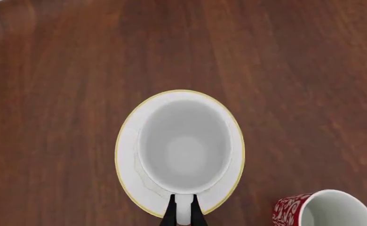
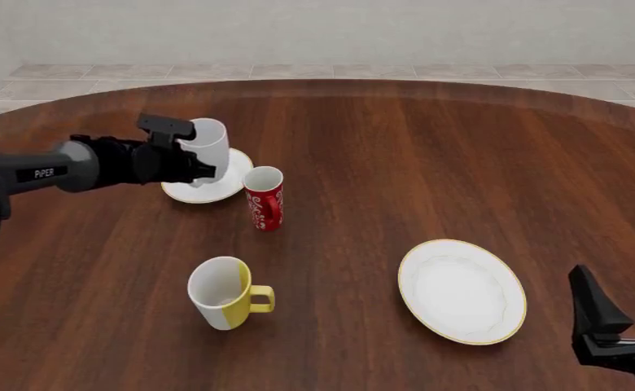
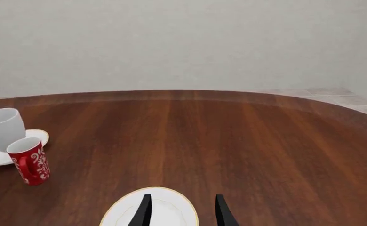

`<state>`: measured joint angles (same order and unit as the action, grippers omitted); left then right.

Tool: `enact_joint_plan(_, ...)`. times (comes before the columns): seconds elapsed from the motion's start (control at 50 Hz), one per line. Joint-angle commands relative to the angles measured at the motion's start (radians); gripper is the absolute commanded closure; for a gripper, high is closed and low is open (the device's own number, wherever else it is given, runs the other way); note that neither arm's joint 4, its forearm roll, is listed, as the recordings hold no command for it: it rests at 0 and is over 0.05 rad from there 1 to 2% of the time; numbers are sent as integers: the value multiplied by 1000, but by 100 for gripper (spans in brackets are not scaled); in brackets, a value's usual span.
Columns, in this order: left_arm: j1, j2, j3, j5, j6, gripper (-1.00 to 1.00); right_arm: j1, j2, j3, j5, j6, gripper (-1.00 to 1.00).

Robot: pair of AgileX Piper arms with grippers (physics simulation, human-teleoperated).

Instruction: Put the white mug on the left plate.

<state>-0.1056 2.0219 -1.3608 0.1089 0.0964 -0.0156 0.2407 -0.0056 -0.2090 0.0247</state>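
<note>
the front view looks forward and down over the whole table point(image 2: 405, 163). the left wrist view looks steeply down, close above the white mug point(image 1: 185, 143); the right wrist view faces low across the far table, sharing that mug.

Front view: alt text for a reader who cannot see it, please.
The left pincer holds the white mug by its handle over the left plate. A red mug stands beside that plate, a white-and-yellow mug nearer, a larger plate to the right.

Glossy ceramic white mug point(image 2: 211, 147), wood table point(image 2: 426, 155)
</note>
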Motion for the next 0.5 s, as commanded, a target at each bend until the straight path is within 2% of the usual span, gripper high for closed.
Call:
enact_joint_plan(0.02,9,13,-8,-5,-2,100,1,11,-2,-7,-1,-100)
enact_joint_plan(0.5,24,57,-27,-16,-5,100,5,32,-6,-19,0,-100)
